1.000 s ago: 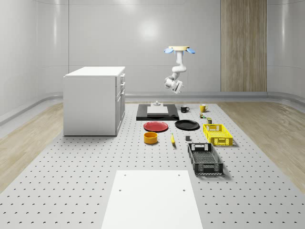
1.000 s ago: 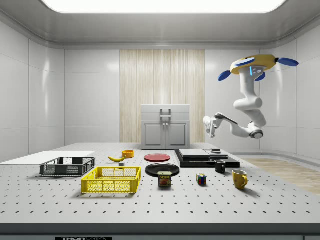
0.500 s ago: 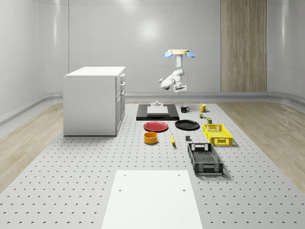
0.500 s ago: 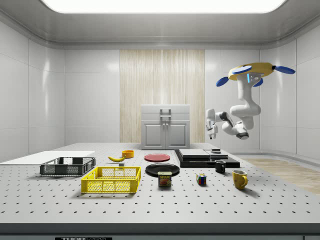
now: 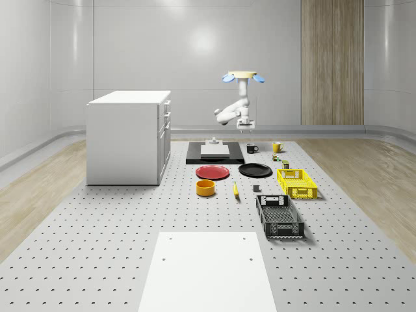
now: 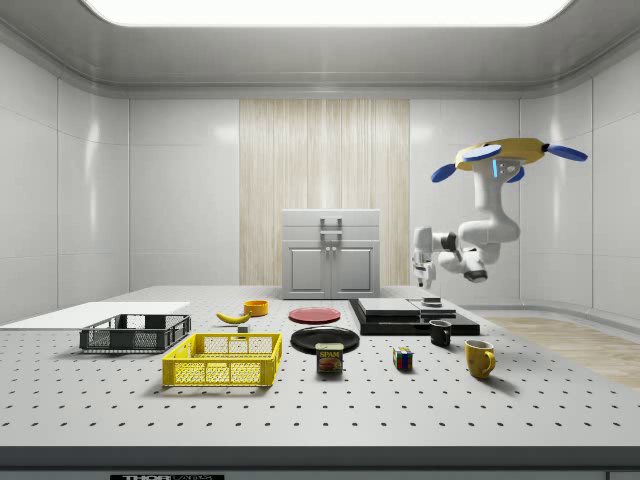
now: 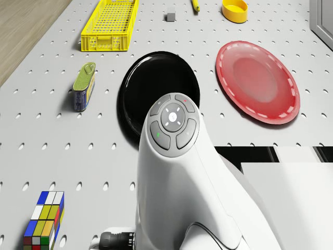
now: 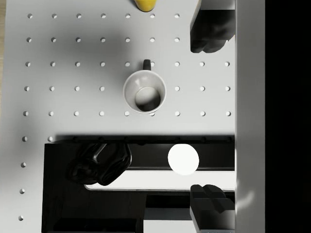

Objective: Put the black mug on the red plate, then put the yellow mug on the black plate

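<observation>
The black mug [image 5: 252, 148] stands on the table beside a low black platform [image 5: 215, 156]; from above its inside looks pale [image 8: 144, 92]. The yellow mug [image 5: 277, 147] stands close by, further to the whole-scene view's right. The red plate [image 5: 212, 172] and black plate [image 5: 255, 170] lie side by side nearer the camera. The drone [image 5: 242, 76] hovers over the platform's edge. My gripper [image 5: 246, 127] hangs open, pointing down, well above the black mug. In the wrist view the mug lies to one side of the fingers [image 8: 209, 31].
A white cabinet [image 5: 130, 136] stands at the whole-scene view's left. A yellow crate [image 5: 297, 182], black crate [image 5: 279, 216], yellow bowl [image 5: 205, 188] and banana [image 5: 235, 189] lie nearer the front. A tin can [image 7: 84, 86] and a colour cube [image 7: 44, 219] sit near the black plate.
The drone has sunk lower and drifted to the side view's left. The arm has folded in, and the gripper now points straight down over the mug area.
</observation>
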